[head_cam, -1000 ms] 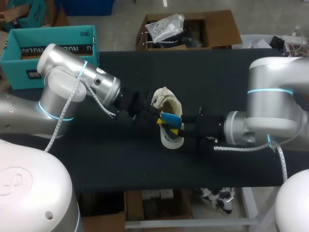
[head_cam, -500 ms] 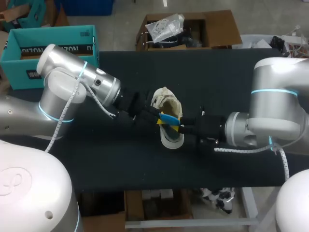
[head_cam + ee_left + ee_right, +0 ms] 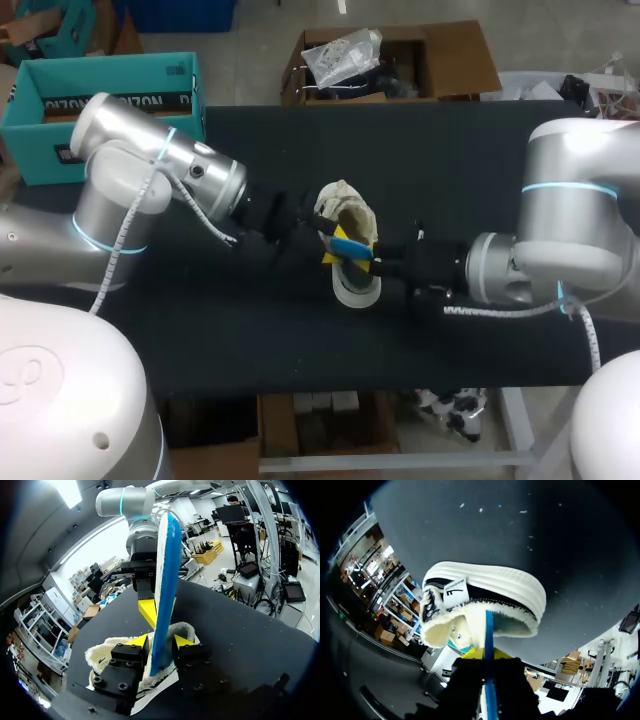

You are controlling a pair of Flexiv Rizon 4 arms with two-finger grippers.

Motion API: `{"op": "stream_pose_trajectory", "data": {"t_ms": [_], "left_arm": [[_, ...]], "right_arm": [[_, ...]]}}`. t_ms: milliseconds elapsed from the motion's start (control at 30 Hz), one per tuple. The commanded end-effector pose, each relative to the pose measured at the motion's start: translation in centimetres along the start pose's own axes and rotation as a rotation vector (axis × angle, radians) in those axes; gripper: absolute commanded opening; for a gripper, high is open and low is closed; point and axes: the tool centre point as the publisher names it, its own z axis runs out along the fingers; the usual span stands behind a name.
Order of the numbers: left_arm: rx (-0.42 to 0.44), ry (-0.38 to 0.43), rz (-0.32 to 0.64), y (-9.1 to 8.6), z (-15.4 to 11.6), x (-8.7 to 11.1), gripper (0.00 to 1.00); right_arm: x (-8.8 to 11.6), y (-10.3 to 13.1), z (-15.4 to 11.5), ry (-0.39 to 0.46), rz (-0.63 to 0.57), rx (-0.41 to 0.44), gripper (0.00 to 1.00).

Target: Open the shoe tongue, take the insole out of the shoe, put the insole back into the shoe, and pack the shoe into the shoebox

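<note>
The left claw [image 3: 159, 642] is partly open around a blue insole [image 3: 165, 575], one yellow tip on each side of it. The right claw [image 3: 151, 611] grips the same insole from the opposite side, farther up its length. Both of that claw's yellow tips show in the left wrist view, the right one partly hidden behind the blue sheet. The insole stands on edge, rising from between the left claw's fingers. A shoe [image 3: 107, 655] with cream fleece lining lies just under and ahead of that claw on the dark tabletop [image 3: 240, 630].

The right wrist view shows what the left does not: the insole seen edge-on as a thin blue line running out from between the right claw's fingers, which are set close together, into the shoe's mouth. It also shows the white ribbed sole and black upper just ahead of that claw.

Only the head view takes in both arms at once, the left arm [image 3: 160, 180] and the right arm [image 3: 570, 230]. There the claws meet over the shoe and the insole bridges them. A teal box [image 3: 100, 75] stands well behind the left claw, on the tabletop's back left corner.
</note>
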Motion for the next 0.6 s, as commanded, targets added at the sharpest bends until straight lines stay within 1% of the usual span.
{"op": "stream_pose_trajectory", "data": {"t_ms": [33, 300, 500, 600], "left_arm": [[-0.008, -0.011, 0.005, 0.1, 0.5, 0.1, 0.0], [-0.031, -0.036, -0.022, 2.0, 1.1, -0.9, 0.0], [-0.035, -0.048, -0.039, 2.7, 1.4, -1.3, 0.0], [-0.024, -0.049, -0.041, 2.5, 1.2, -1.2, 0.0]], "right_arm": [[0.2, 0.6, 0.4, -0.011, 0.004, 0.015, 0.0], [1.2, 2.2, 1.3, -0.037, 0.021, 0.035, 0.0], [2.0, 3.0, 1.5, -0.049, 0.034, 0.031, 0.0], [2.0, 2.7, 1.5, -0.047, 0.028, 0.033, 0.0]]}}
